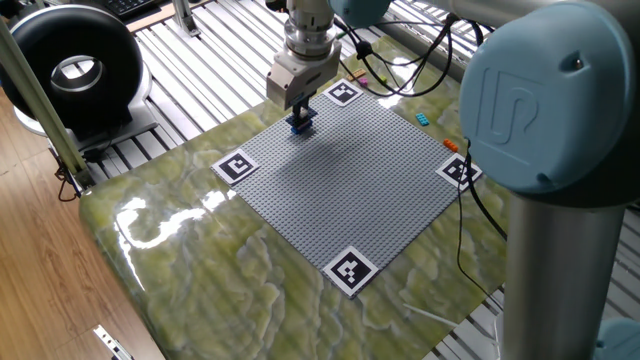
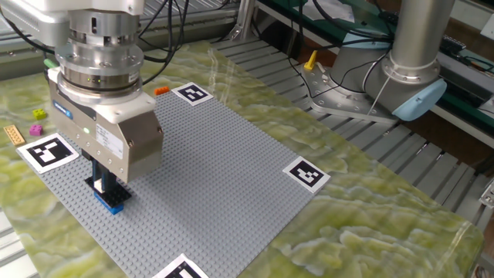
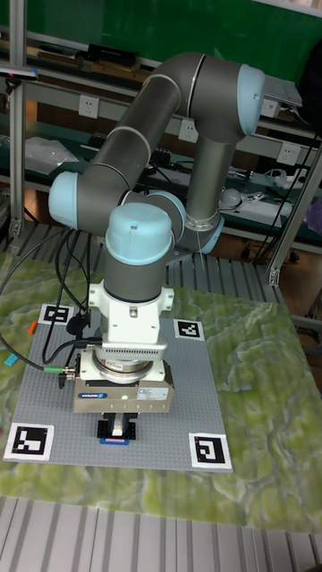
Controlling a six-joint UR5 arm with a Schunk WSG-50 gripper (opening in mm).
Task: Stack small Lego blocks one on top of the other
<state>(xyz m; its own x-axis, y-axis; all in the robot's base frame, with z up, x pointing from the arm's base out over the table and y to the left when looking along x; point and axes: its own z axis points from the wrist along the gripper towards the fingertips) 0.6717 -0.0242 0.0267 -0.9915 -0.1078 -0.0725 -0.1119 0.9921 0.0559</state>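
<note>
A small stack of Lego blocks (image 2: pixel 112 199) stands on the grey baseplate (image 2: pixel 224 162) near its left corner, a black block on a blue one. It also shows in one fixed view as the blocks (image 1: pixel 300 124) and in the tall view as the blocks (image 3: pixel 114 439). My gripper (image 2: pixel 100 184) points straight down with its fingertips at the top block; the same gripper (image 1: pixel 298 108) (image 3: pixel 120 427) covers most of the stack. The fingers stand close together, and the gripper body hides whether they clamp the block. Loose magenta (image 2: pixel 37 114), tan (image 2: pixel 14 134) and orange (image 2: pixel 161 91) blocks lie off the plate.
Black-and-white marker squares (image 2: pixel 192 94) (image 2: pixel 306 174) (image 2: pixel 48 150) sit at the baseplate corners. A cyan block (image 1: pixel 423 119) and an orange block (image 1: pixel 451 145) lie on the marbled tabletop beyond the plate. Cables and the arm's base (image 2: pixel 401 85) stand at the far side.
</note>
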